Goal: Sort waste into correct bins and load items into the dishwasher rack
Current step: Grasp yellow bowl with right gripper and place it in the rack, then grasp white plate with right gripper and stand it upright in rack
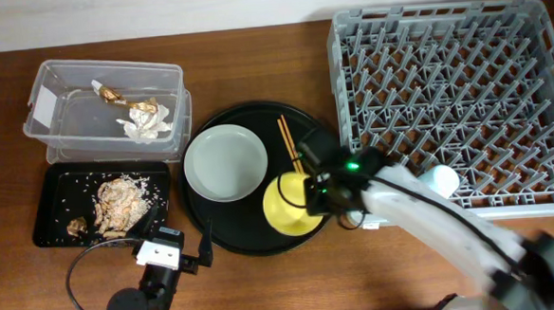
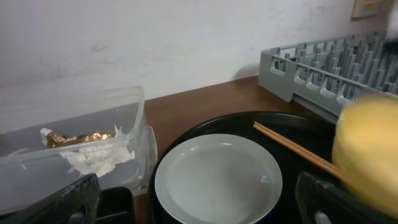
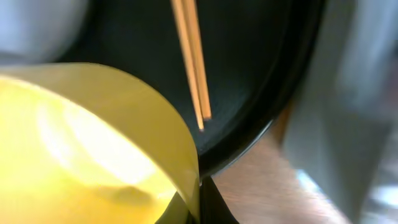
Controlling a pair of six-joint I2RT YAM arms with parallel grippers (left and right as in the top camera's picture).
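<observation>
My right gripper (image 1: 309,193) is shut on the rim of the small yellow bowl (image 1: 289,207) over the round black tray's right side; in the right wrist view the bowl (image 3: 81,143) fills the left and the jaws (image 3: 200,200) pinch its edge. The pale grey plate (image 1: 225,162) (image 2: 217,177) and the wooden chopsticks (image 1: 289,145) (image 3: 189,68) lie on that tray. My left gripper (image 1: 204,249) (image 2: 199,211) is open and empty at the tray's front left edge. The grey dishwasher rack (image 1: 455,98) stands at the right, with a light blue cup (image 1: 442,178) at its front edge. The pink cup is out of view.
The round black tray (image 1: 253,240) sits mid-table. The clear tub (image 1: 55,86) at the back left holds white tissue (image 1: 147,127) and a gold wrapper (image 1: 141,107). The shallow black tray (image 1: 51,200) in front of it holds noodle and rice scraps (image 1: 118,201).
</observation>
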